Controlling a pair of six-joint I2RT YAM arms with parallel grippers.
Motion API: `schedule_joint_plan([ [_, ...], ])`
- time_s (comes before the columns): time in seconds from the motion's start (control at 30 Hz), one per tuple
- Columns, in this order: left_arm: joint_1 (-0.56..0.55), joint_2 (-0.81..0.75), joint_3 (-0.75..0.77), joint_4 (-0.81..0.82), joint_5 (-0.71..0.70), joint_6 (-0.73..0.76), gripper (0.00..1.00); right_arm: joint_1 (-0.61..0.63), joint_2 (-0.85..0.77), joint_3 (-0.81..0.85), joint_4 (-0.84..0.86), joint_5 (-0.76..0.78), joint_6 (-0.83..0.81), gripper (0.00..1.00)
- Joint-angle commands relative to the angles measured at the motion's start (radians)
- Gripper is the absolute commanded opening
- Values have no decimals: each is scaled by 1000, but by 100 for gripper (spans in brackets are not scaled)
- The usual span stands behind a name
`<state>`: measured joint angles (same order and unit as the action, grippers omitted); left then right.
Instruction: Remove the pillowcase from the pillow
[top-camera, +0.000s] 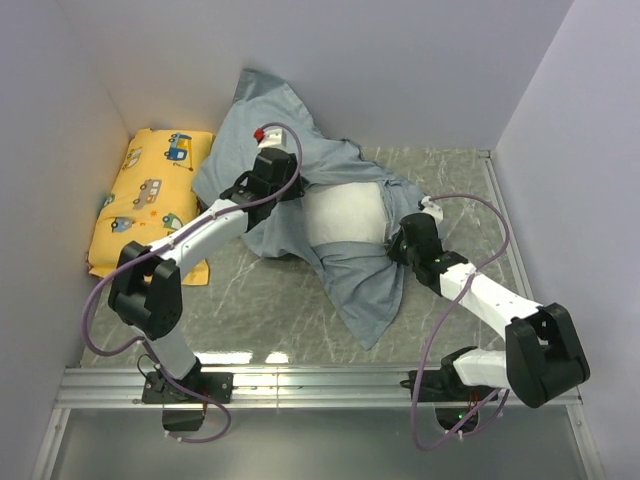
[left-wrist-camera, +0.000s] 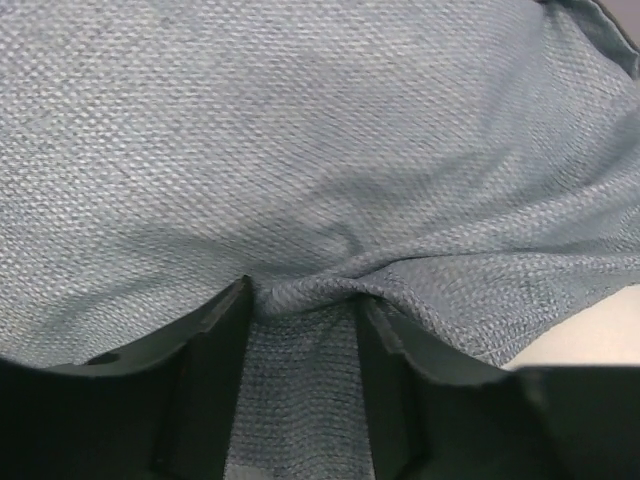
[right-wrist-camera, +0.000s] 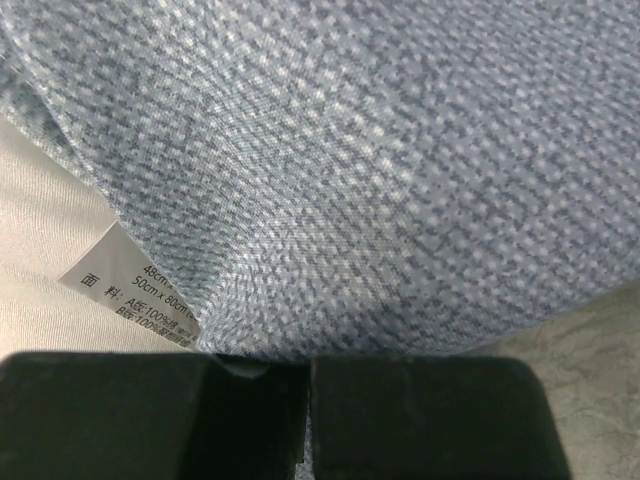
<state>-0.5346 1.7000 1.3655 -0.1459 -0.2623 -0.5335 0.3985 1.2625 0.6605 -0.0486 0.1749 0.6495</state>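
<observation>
The blue-grey pillowcase (top-camera: 360, 285) lies rumpled across the back of the table, and the white pillow (top-camera: 345, 215) shows bare in its middle. My left gripper (top-camera: 262, 168) rests on the cloth at the pillow's back-left. In the left wrist view its jaws (left-wrist-camera: 305, 295) stand apart with a raised fold of pillowcase (left-wrist-camera: 300, 130) between the fingertips. My right gripper (top-camera: 398, 243) sits at the pillow's right end. In the right wrist view it (right-wrist-camera: 308, 362) is shut on the pillowcase (right-wrist-camera: 400, 150) edge, beside the pillow (right-wrist-camera: 35, 250) and its white care label (right-wrist-camera: 130, 290).
A yellow pillow printed with cartoon cars (top-camera: 150, 200) lies at the left against the wall. Grey walls close in the left, back and right. Marbled tabletop (top-camera: 260, 310) shows in front of the cloth, with a metal rail (top-camera: 300, 385) along the near edge.
</observation>
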Motion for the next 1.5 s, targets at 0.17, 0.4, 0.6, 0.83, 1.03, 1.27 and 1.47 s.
schedule_joint_plan([
  [0.17, -44, -92, 64, -66, -81, 81, 60, 10, -43, -21, 4, -94, -4, 0],
  [0.4, -50, -175, 47, -72, -57, 115, 68, 11, -57, -7, -16, -77, -10, 0],
  [0.6, -71, -227, 61, -87, -8, 125, 68, 11, -64, -2, -26, -71, -13, 0],
  [0.83, -183, -238, 116, -90, -26, 113, 70, 10, -78, 5, -42, -54, -14, 0],
  [1.03, -358, -67, 202, -87, -104, 80, 77, 11, -78, 28, -74, -35, -17, 0],
  [1.27, -381, 134, 270, -86, -163, 49, 84, 11, -104, 33, -105, -15, -28, 0],
  [1.47, -381, 266, 288, -84, -143, 61, 93, 11, -98, 39, -108, -14, -34, 0],
])
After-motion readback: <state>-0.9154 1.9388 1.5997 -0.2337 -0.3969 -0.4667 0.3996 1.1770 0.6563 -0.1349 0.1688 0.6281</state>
